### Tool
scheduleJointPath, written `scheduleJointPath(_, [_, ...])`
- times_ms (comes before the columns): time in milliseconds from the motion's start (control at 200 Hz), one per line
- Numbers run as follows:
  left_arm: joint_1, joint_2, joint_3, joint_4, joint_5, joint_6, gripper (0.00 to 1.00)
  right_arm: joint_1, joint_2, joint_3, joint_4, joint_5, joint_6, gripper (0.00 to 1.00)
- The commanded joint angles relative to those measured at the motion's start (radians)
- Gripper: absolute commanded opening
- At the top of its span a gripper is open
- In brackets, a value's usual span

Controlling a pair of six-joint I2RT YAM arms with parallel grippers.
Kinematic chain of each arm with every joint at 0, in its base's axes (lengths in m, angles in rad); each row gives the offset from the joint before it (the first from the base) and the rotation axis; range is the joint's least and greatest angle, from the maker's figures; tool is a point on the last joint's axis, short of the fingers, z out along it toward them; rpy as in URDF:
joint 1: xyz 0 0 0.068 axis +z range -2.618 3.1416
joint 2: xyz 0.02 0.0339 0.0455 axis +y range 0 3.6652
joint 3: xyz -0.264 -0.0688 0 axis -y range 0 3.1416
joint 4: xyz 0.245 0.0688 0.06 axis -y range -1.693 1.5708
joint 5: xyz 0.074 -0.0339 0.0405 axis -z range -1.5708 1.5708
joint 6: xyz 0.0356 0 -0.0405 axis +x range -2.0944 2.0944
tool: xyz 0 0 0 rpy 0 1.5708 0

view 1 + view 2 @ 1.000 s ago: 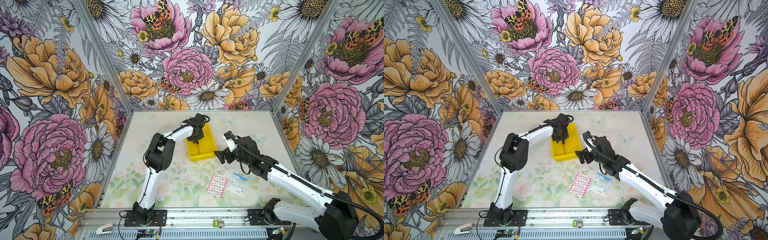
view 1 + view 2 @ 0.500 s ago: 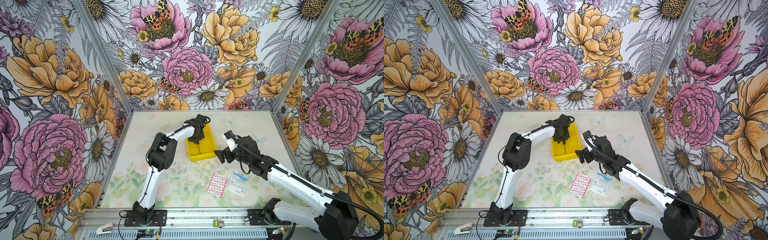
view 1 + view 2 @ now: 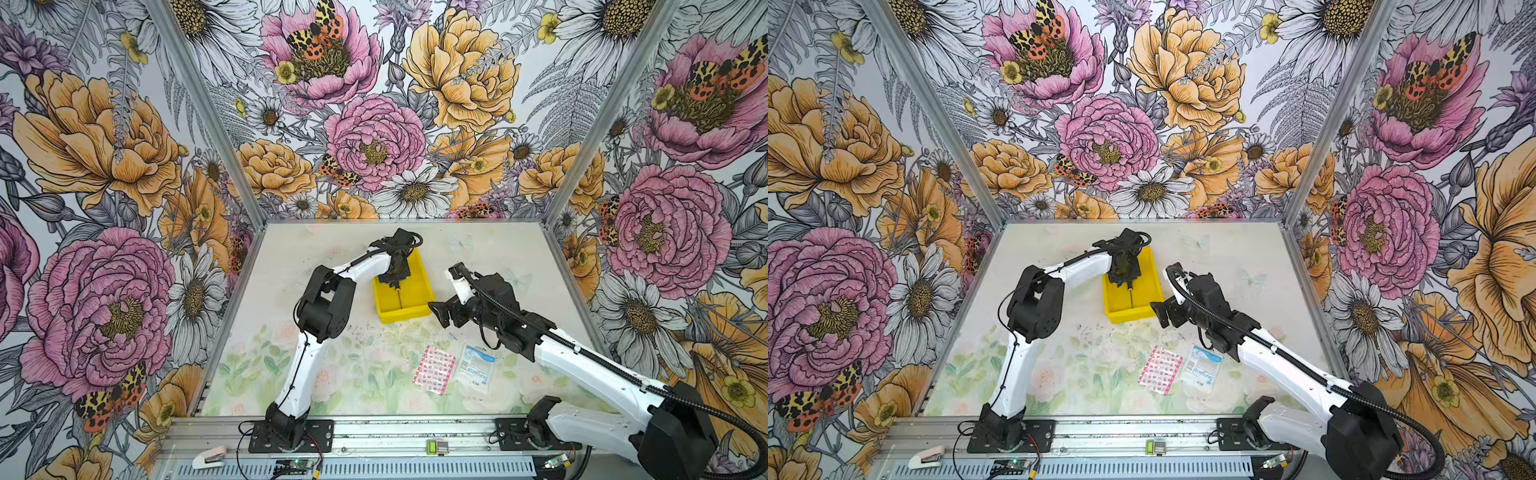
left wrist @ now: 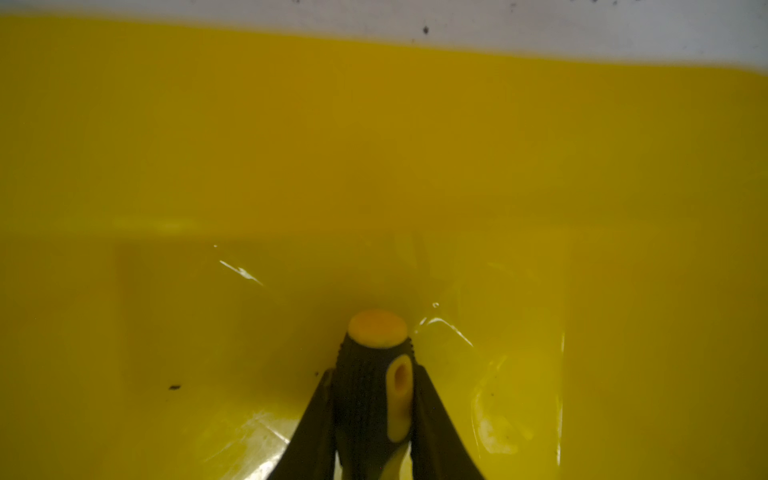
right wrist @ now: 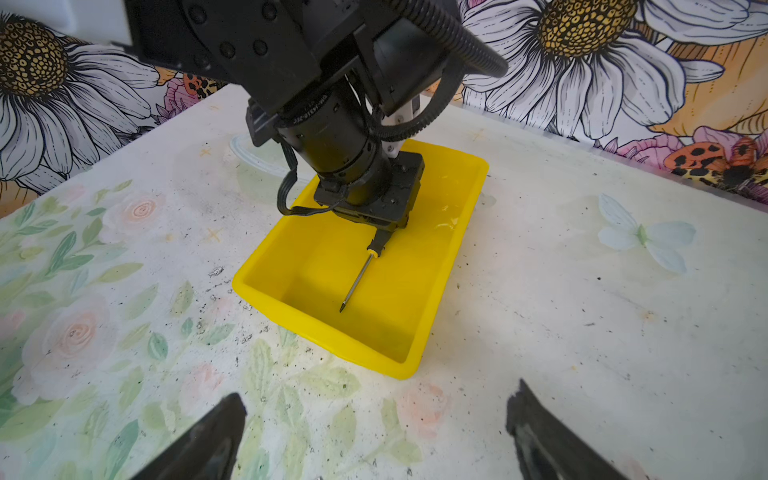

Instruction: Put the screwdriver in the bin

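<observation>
The yellow bin (image 3: 405,316) (image 3: 1128,316) lies at mid-table. My left gripper (image 3: 395,282) (image 3: 1126,279) reaches down into it, shut on the black-and-yellow handle of the screwdriver (image 4: 370,386). In the left wrist view the left gripper (image 4: 372,370) clamps the handle from both sides, close above the bin floor (image 4: 374,145). The right wrist view shows the thin shaft (image 5: 357,282) slanting down, its tip at or just above the floor of the bin (image 5: 332,345). My right gripper (image 3: 436,311) (image 5: 378,399) stands open and empty beside the bin's near right corner.
A pink dotted packet (image 3: 434,370) and a white-and-blue packet (image 3: 476,365) lie on the table in front of the bin, under the right arm. Floral walls close off the left, back and right sides. A small stapler (image 3: 208,460) rests on the front rail.
The left arm's elbow has shifted slightly; its gripper stays in the bin, still holding the screwdriver. The right arm has not moved.
</observation>
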Motion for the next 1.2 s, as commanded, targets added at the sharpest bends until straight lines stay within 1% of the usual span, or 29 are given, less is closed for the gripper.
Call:
scheduleJointPath(0, [-0.016,0.04,0.027,0.002,0.011,-0.008,0.29,-0.008,-0.011,0.009,0.025,0.006,-0.007,0.99])
scheduleJointPath(85, [-0.017,0.042,0.034,0.003,0.012,-0.007,0.34,-0.012,-0.011,0.015,0.025,0.011,-0.012,1.0])
scheduleJointPath(245, [-0.015,0.035,0.049,-0.008,0.012,0.001,0.39,-0.019,-0.008,0.025,0.031,0.004,-0.022,1.0])
scheduleJointPath(350, [-0.014,0.028,0.068,-0.03,0.01,0.014,0.47,-0.023,-0.015,0.025,0.044,0.004,-0.026,0.99])
scheduleJointPath(485, [-0.014,-0.004,0.071,-0.037,0.004,0.026,0.59,-0.032,-0.035,0.015,0.08,0.01,-0.013,0.99])
scheduleJointPath(611, [-0.014,-0.037,0.076,-0.066,-0.002,0.035,0.65,-0.039,-0.054,0.0,0.13,0.007,0.013,0.99])
scheduleJointPath(686, [-0.016,-0.066,0.07,-0.074,-0.001,0.047,0.75,-0.039,-0.07,-0.015,0.158,0.008,0.03,0.99])
scheduleJointPath(801, [-0.023,-0.129,0.036,-0.08,0.0,0.057,0.85,-0.04,-0.104,-0.043,0.188,0.012,0.058,1.0])
scheduleJointPath(891, [-0.039,-0.198,-0.005,-0.087,-0.023,0.064,0.98,-0.039,-0.144,-0.076,0.203,0.055,0.094,0.99])
scheduleJointPath(1031, [-0.066,-0.337,-0.116,-0.1,-0.072,0.058,0.98,-0.04,-0.22,-0.114,0.196,0.136,0.124,1.0])
scheduleJointPath(1051, [-0.07,-0.364,-0.136,-0.1,-0.111,0.058,0.99,-0.041,-0.229,-0.117,0.19,0.151,0.124,1.0])
scheduleJointPath(1156, [-0.093,-0.483,-0.249,-0.097,-0.187,0.067,0.99,-0.04,-0.277,-0.123,0.154,0.246,0.13,0.99])
scheduleJointPath(1196, [-0.099,-0.563,-0.296,-0.091,-0.221,0.081,0.99,-0.041,-0.292,-0.128,0.145,0.27,0.128,0.99])
